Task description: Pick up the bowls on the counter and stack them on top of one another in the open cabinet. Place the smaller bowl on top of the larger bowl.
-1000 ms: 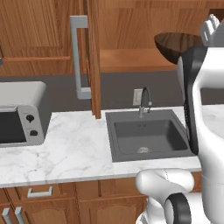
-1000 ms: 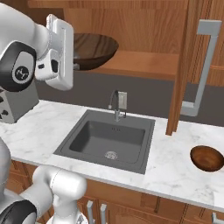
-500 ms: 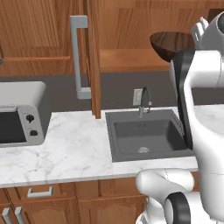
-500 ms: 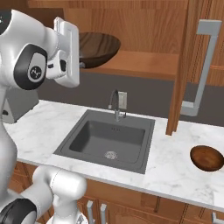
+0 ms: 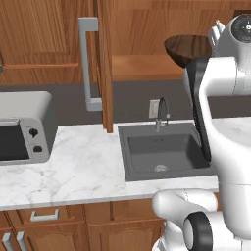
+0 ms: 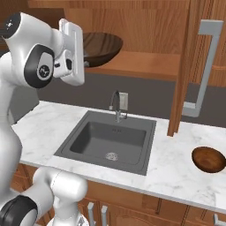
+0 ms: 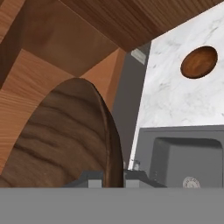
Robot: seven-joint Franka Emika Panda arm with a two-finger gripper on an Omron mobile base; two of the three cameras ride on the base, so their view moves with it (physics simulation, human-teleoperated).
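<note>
Larger bowl [image 6: 99, 47], clamped by its rim in the hand [image 7: 114, 177], hangs over the open cabinet [image 6: 145, 62] shelf, unreleased; smaller bowl [image 6: 209, 159] waits on the counter [image 6: 176, 167] at four o'clock.

Larger bowl [image 6: 100, 47] in the pincer [image 7: 114, 177] over the cabinet shelf [image 6: 141, 65], sink [image 6: 108, 141] below, smaller bowl [image 6: 209, 159] well apart on the worktop [image 6: 176, 170].

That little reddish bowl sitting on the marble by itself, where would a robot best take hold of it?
By its rim, I'd guess, coming straight down from above. The smaller bowl sits upright and open on the counter, so its thin edge is exposed all round, while its curved sides offer little to pinch. The near side looks freest; the open cabinet door stands behind to the left.
</note>
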